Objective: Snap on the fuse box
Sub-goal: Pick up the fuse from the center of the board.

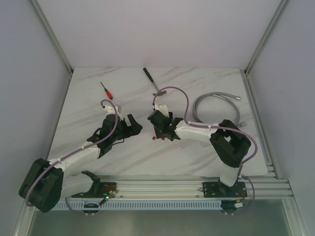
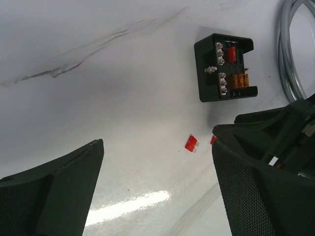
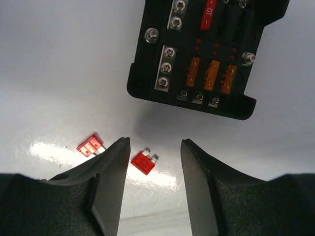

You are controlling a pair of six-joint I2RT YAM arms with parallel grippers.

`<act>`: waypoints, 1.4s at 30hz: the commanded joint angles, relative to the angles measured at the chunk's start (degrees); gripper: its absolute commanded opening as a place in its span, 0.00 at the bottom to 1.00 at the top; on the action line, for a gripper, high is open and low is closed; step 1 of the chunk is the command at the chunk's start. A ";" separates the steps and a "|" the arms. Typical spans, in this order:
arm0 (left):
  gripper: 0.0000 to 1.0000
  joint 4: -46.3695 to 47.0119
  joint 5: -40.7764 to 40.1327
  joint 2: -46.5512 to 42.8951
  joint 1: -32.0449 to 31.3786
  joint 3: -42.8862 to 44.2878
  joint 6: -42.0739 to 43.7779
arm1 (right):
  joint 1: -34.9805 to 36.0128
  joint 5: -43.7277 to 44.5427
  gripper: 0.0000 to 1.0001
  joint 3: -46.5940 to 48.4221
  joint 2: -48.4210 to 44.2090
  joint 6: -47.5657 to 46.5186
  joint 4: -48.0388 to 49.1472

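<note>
The fuse box (image 3: 206,54) is a black squarish box lying open on the white marble table (image 1: 98,108), with one red and three orange fuses inside. It also shows in the left wrist view (image 2: 225,66) and in the top view (image 1: 158,118). My right gripper (image 3: 154,147) is open and points down just in front of the box, with a loose red fuse (image 3: 144,162) on the table between its fingers. A second loose red fuse (image 3: 90,145) lies left of its left finger. My left gripper (image 2: 156,140) is open and empty, to the left of the box (image 1: 134,127).
A red-handled screwdriver (image 1: 107,91) and a black-handled tool (image 1: 150,78) lie at the back of the table. A coiled grey metal hose (image 1: 216,105) lies at the right. Metal frame rails run along the table's front and right edges.
</note>
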 commanded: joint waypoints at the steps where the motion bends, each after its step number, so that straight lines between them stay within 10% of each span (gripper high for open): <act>1: 1.00 -0.94 0.04 0.10 0.28 0.25 -0.23 | 0.37 3.59 0.51 -0.79 1.50 4.65 -0.03; 26: 1.00 -0.90 1.19 -0.13 0.30 0.68 -0.52 | 0.97 3.00 0.48 -6.30 -2.03 8.46 -7.35; 42: 1.00 -0.90 1.37 -0.46 0.26 0.69 -0.01 | -1.02 -9.76 0.47 -5.06 1.92 -6.98 -3.08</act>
